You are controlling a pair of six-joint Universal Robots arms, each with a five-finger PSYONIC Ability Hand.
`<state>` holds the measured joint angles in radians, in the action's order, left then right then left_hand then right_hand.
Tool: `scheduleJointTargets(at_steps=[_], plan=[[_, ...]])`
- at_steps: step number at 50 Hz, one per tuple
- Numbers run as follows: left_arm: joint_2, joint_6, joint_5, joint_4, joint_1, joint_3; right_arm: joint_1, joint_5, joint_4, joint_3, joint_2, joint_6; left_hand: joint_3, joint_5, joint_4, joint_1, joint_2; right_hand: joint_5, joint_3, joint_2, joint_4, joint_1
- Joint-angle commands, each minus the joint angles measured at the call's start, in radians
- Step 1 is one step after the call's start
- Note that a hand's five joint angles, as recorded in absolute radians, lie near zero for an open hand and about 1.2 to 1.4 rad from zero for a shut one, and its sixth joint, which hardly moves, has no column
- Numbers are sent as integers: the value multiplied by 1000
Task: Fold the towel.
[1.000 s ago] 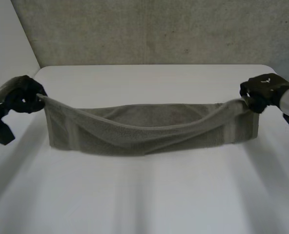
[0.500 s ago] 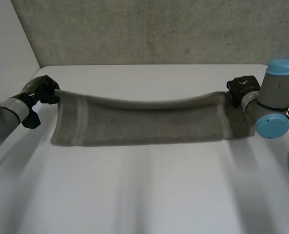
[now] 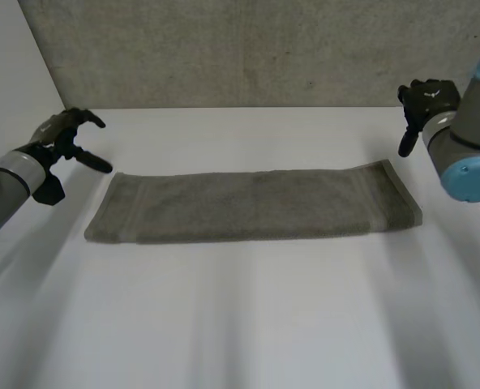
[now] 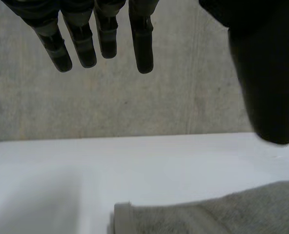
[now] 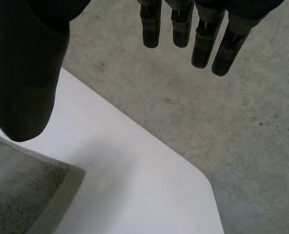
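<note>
Towel [image 3: 252, 205] lies flat on the white table [image 3: 240, 324] as a long narrow strip between the two hands. The left hand [image 3: 70, 134] hovers just off the towel's left end and the right hand [image 3: 422, 101] just past its far right corner; both are clear of the cloth, fingers straight and apart from the thumb, holding nothing. The towel's long axis runs left to right, a short end facing each hand, parallel to the grey wall [image 3: 240, 49] that stands behind the table's far edge.

No legible text or markings.
</note>
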<state>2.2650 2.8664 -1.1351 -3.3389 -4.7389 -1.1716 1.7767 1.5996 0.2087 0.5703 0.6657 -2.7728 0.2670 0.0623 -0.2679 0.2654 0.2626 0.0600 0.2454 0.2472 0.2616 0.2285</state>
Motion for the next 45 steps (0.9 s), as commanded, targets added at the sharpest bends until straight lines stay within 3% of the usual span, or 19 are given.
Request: scheduleJointTargets(at_steps=[1, 10, 13, 20, 42, 45], plan=[[-156, 83, 9, -10, 2, -183, -11, -134, 89, 274, 176, 108, -27, 3, 28, -26, -23, -60, -71, -73, -87, -54], [-164, 473, 8, -13, 3, -335, -17, -182, -34, 579, 239, 208, 2, 32, -1, 4, 7, -60, -71, -73, -87, -54], [-134, 525, 3, -13, 5, -339, -36, -194, -129, 661, 239, 220, -1, 30, 2, 1, 4, -60, -71, -73, -87, -54], [-73, 527, -3, -34, 7, -324, -59, -202, -304, 764, 226, 219, -1, 30, 2, 1, 4, 12, 1, -1, -15, 18], [-12, 527, -29, -74, 8, -319, -85, -230, -385, 777, 172, 213, -4, 27, 5, -2, 1, 282, 271, 269, 255, 288], [-21, 525, -29, -73, 8, -327, -86, -231, -399, 775, 163, 217, -7, 24, 7, -5, -2, 441, 430, 428, 413, 447]])
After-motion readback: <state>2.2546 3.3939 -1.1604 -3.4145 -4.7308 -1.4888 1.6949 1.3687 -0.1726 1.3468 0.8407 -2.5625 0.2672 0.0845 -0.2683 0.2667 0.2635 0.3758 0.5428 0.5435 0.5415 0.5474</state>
